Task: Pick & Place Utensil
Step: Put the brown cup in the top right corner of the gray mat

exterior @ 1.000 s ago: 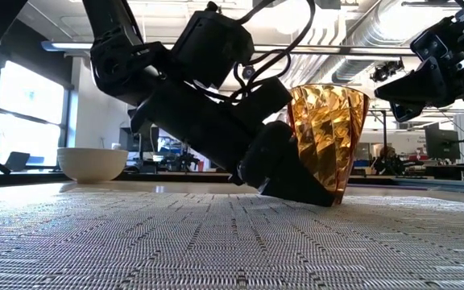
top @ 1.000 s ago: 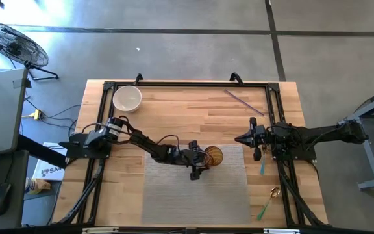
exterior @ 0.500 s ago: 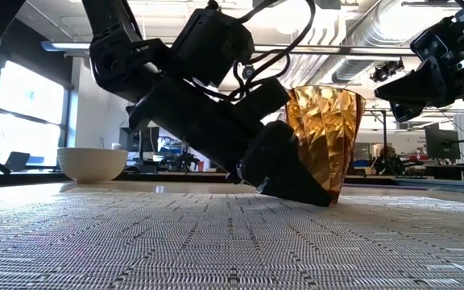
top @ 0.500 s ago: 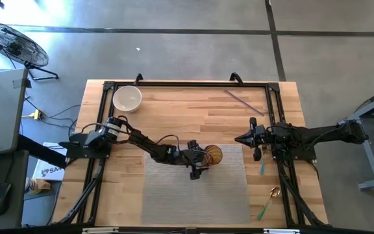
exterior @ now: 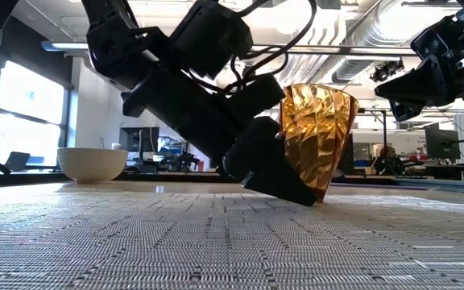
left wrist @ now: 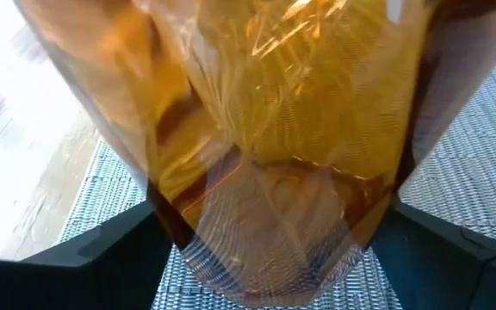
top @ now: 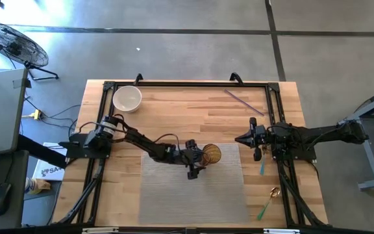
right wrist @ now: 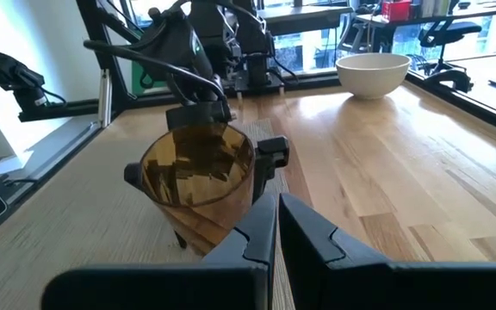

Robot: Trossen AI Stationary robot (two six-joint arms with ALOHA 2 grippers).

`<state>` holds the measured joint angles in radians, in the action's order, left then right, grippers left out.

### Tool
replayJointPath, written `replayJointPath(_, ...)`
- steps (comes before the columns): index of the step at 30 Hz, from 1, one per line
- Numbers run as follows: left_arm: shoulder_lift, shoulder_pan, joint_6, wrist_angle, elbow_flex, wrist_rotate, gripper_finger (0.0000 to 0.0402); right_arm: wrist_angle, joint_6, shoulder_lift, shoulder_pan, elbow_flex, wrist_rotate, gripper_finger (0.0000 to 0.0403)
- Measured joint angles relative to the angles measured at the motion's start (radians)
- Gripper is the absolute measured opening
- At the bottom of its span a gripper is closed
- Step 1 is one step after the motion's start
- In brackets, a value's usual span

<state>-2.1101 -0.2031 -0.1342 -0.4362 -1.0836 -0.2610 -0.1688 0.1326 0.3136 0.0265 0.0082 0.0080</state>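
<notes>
**Cup tipped in the left gripper, utensils waiting**

Low view has it plainly: your left gripper (exterior: 276,173) is clamped round the amber cup (exterior: 316,137), fingers spread wide on either side of its lower wall, and the cup leans over with its foot barely on the mat (exterior: 216,250). High view puts that cup (top: 211,155) at the mat's far edge, mid-table. Your right gripper (top: 240,139) hovers just beside it, fingers pressed together, nothing in them. The task's thing, a green-handled spoon (top: 268,201), lies on bare wood near the table's right front corner, well apart from the cup; a second green utensil (top: 262,167) lies under the right arm.

My read: you're placing the cup. Level it before you let go — a tilted release on woven mat invites a topple. Ease it upright, set the base flat, then back straight out without brushing the wall. The bowl (top: 127,99) sits clear at the far left.
</notes>
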Motion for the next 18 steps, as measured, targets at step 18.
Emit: replayJointPath(18,0.002,-0.016,0.013,0.016,-0.002,-0.032,0.0334,0.009,-0.001,0.001,0.000,0.000,-0.001,0.0012)
